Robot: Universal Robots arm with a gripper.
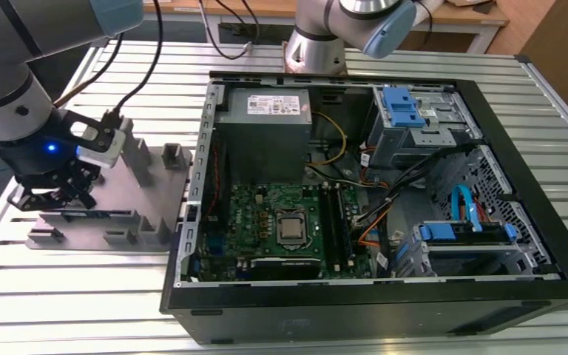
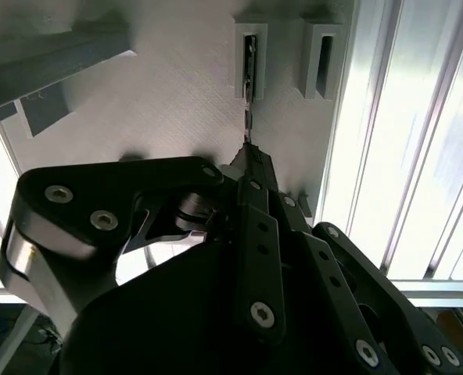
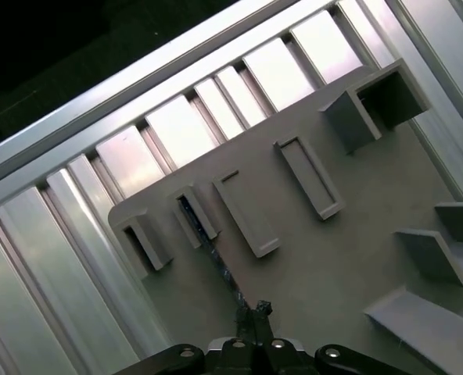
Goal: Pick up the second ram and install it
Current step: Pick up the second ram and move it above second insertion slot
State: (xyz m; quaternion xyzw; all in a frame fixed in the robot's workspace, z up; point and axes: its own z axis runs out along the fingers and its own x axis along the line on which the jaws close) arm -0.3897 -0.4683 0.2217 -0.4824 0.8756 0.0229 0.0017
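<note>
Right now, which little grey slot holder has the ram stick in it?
The slot holder in line with the gripper: the second ram stands in it on edge; the neighbouring holders are empty.

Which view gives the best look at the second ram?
The first wrist view: the second ram runs edge-on from a slot in the grey holder to the gripper. The second wrist view shows the same thin edge, partly hidden by the gripper. The exterior view shows a small blue-green strip in the holder.
</note>
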